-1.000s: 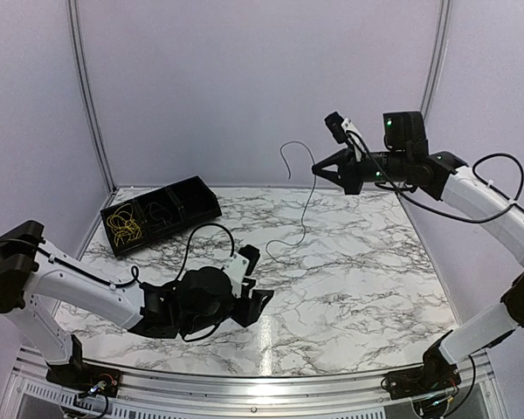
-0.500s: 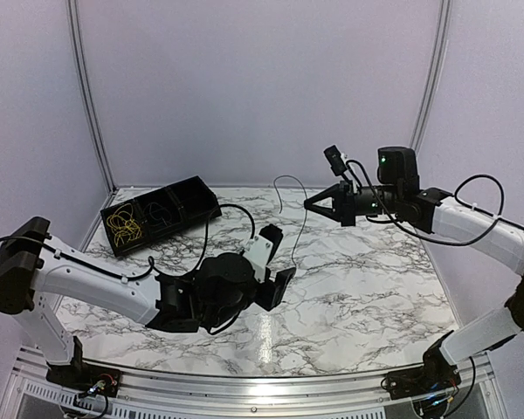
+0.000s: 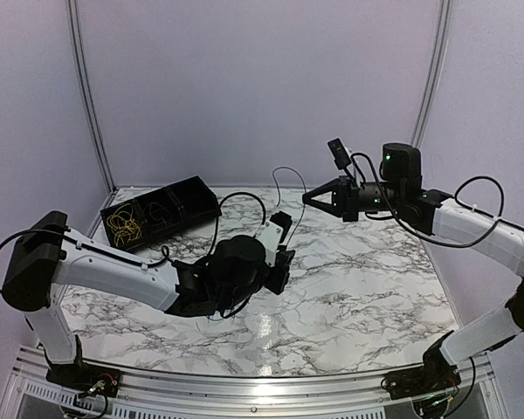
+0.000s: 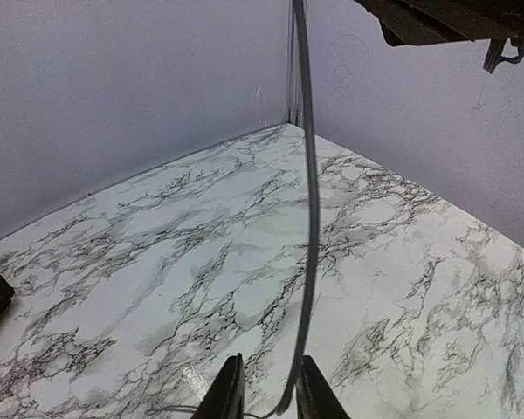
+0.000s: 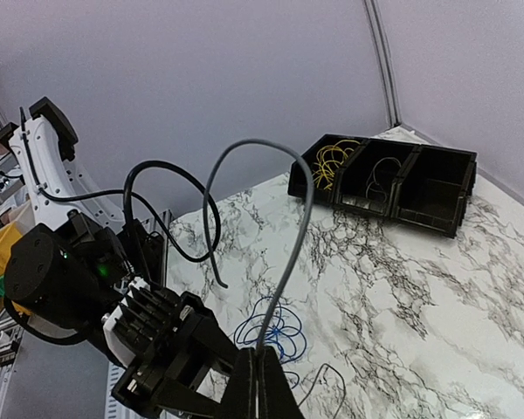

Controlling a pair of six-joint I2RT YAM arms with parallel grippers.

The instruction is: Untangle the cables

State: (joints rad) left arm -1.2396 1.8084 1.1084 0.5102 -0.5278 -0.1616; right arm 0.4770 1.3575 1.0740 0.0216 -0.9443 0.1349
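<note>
The one in play is a thin grey cable (image 3: 286, 168), strung in the air between the two grippers over the middle of the table (image 3: 375, 279). The right gripper (image 3: 307, 198) has its fingers pressed together on it. Above that pinch the cable loops up and over, with the loose end hanging down.

The left gripper (image 3: 284, 256) is lower down, but still well above the tabletop. Its wrist view shows the grey cable (image 4: 313, 218) coming down from the top of the frame and passing between the left gripper's (image 4: 266, 394) fingers (image 4: 230, 393). They stand a little apart – the cable sits close to one finger, with a visible gap to the other.

The right wrist view has stuff the overhead doesn't: the pinch up close (image 5: 260, 384), the grey cable's (image 5: 290, 253) whole arch, and a blue cable (image 5: 271, 336) lying as a loose coil on the marble, which the left arm (image 3: 140, 279) hides from above. It also looks into the black tray (image 5: 458, 188), with yellow cables (image 5: 332, 161) in the end compartment and a pale one next door. From above, the tray (image 3: 196, 199) sits at the far left corner of the table.

Surface is white marble with dark veins – glossy, catching a light reflection. Plain pale lilac walls (image 3: 244, 87) all round, with metal posts (image 3: 83, 96) in the corners.
</note>
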